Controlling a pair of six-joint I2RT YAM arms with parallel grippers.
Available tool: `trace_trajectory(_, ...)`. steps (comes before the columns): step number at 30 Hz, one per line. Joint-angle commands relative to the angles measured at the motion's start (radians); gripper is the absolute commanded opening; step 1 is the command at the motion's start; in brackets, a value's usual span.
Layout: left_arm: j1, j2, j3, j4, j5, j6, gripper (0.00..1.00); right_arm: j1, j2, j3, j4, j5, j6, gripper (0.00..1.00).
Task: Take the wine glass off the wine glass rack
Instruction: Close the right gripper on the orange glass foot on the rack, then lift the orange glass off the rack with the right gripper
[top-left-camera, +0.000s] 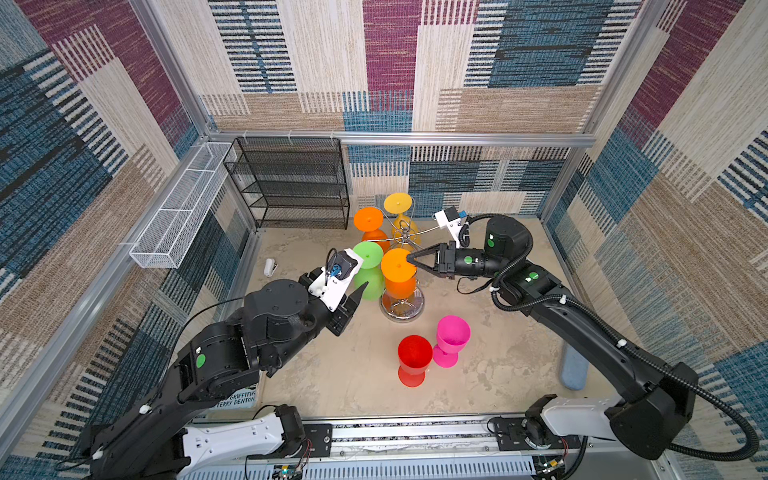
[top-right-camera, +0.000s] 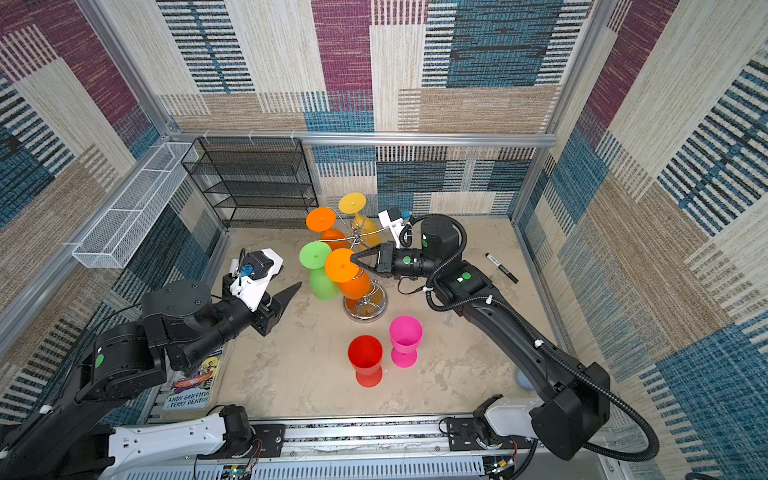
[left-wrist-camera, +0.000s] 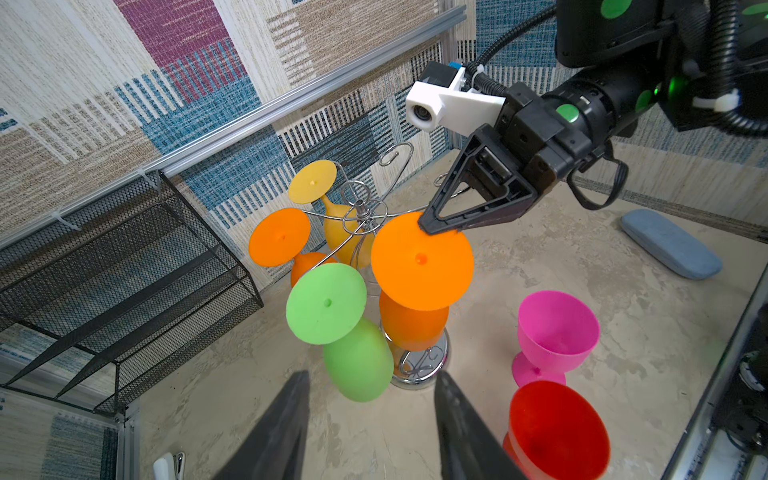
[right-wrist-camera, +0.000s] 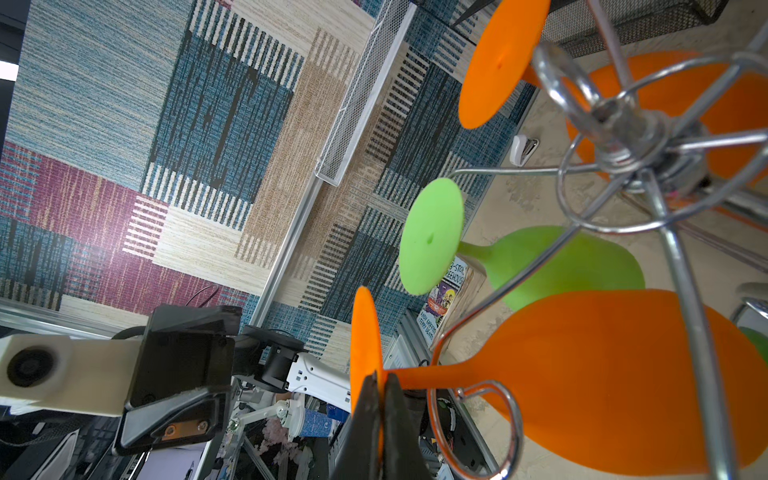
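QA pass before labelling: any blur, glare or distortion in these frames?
Both top views: even light, faint shadows, wide-angle stretch toward the edges; the rack base mirrors the glasses rather than blowing out. Left wrist: left fingers sit near the lens and look soft. Right wrist: rack hub out of focus, orange glass fairly sharp.

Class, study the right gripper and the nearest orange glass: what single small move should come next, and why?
Probably pull the right gripper outward from the wine glass rack, sliding the stem off its wire arm: it is shut on the foot rim of the near orange wine glass, which hangs upside down there.
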Motion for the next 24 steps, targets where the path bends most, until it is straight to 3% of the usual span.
trace_trajectory(1, 0.004, -0.002, -0.001, 0.019, 0.019, -0.025, 0.51, 0.001, 0.012, 0.031, -0.007, 0.033, -0.030, 0.00)
trace_trajectory(24, 0.016, 0.006, 0.006, 0.008, 0.048, -0.023, 0.51, -0.088, -0.062, 0.037, -0.102, 0.067, -0.066, 0.00)
